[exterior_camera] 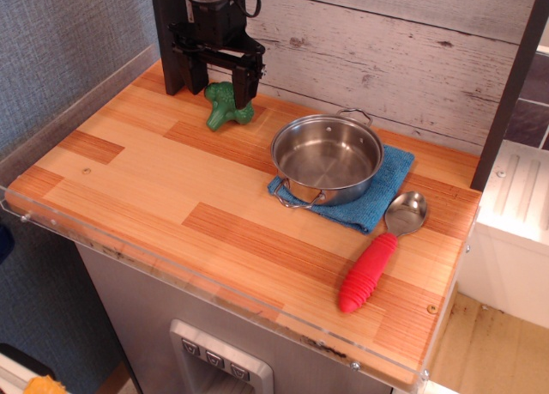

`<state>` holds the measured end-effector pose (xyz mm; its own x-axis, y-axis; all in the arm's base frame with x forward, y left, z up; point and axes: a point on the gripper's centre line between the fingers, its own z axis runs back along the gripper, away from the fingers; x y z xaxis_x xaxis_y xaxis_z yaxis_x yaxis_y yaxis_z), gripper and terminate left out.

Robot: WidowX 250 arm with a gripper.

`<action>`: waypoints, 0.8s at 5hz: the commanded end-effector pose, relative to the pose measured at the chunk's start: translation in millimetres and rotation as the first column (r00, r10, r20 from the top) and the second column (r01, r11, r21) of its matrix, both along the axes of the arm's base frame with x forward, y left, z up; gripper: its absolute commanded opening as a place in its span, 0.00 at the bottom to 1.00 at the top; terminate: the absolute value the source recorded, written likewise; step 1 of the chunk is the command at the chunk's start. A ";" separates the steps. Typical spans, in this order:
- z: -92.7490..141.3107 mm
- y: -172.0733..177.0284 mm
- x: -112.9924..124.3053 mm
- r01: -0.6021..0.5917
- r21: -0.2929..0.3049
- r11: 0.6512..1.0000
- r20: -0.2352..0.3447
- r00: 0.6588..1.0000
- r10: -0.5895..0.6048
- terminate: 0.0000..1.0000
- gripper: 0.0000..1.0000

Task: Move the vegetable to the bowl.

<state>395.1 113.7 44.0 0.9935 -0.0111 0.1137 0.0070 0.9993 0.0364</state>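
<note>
Green toy broccoli (pixel 226 106) lies on its side at the rear left of the wooden tabletop (pixel 171 188), stalk toward the front. Black gripper (pixel 216 75) hangs directly over it, jaws open, one finger at either side of the head; contact cannot be told. Steel pot (pixel 327 158), empty, sits well to the right on a blue cloth (pixel 386 188). Spoon (pixel 377 252) with red ribbed handle lies just beside the cloth's front-right edge, its bowl close to the cloth.
</note>
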 end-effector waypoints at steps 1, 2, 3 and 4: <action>9.9 20.6 14.5 -0.034 0.021 0.999 0.030 0.999 0.033 0.00 1.00; 5.4 19.6 13.8 -0.031 0.008 0.999 0.024 0.999 0.031 0.00 1.00; 8.9 15.1 12.0 -0.022 -0.002 1.000 0.037 0.999 0.022 0.00 0.00; 23.2 10.0 12.2 -0.004 -0.009 1.000 0.078 0.997 0.005 0.00 0.00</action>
<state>403.6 119.2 42.2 0.9912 -0.0043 0.1321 0.0038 1.0000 0.0043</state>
